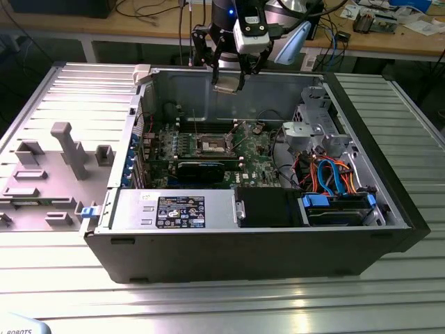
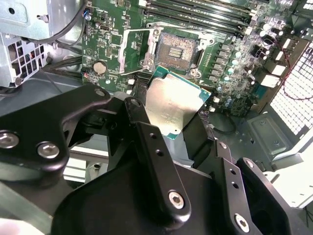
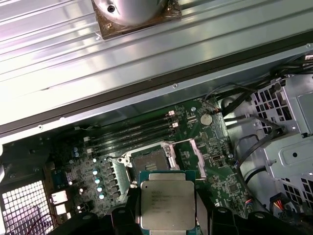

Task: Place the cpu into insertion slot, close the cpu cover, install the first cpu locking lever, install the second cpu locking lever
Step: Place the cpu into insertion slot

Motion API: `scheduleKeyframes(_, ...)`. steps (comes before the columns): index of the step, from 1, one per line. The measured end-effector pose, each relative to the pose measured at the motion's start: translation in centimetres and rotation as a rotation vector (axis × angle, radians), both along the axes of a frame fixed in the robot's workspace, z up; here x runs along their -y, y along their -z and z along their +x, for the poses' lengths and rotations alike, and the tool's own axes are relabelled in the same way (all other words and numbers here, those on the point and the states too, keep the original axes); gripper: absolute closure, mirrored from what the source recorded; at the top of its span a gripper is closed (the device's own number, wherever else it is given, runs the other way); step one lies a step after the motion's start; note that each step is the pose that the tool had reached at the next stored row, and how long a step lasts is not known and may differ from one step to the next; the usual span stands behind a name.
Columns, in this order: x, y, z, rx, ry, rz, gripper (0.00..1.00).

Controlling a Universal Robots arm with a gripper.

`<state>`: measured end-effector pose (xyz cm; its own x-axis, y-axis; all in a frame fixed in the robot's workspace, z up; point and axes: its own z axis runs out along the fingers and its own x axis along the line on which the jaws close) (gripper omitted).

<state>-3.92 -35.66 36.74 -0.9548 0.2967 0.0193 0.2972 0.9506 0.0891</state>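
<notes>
The black end effector (image 1: 228,78) is closed on the small, flat, square cpu with a silvery-grey metal top (image 2: 173,110), pinching it by two opposite edges. It holds the chip above the open black computer case (image 1: 264,250). Below the end effector and apart from the chip, the square dark insertion slot with a silvery rim (image 2: 175,48) lies uncovered on the green motherboard (image 2: 105,46). The case rests on a ribbed metal surface (image 1: 208,306).

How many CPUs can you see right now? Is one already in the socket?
1. The cpu is gripped in the pincer, raised over the open computer case. The insertion slot is empty.
</notes>
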Motion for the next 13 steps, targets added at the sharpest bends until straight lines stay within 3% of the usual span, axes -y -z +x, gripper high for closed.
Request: scheduleKeyframes(13, 0.00, 0.00, 0.00, 0.0000, 0.058, 0.0001, 0.46)
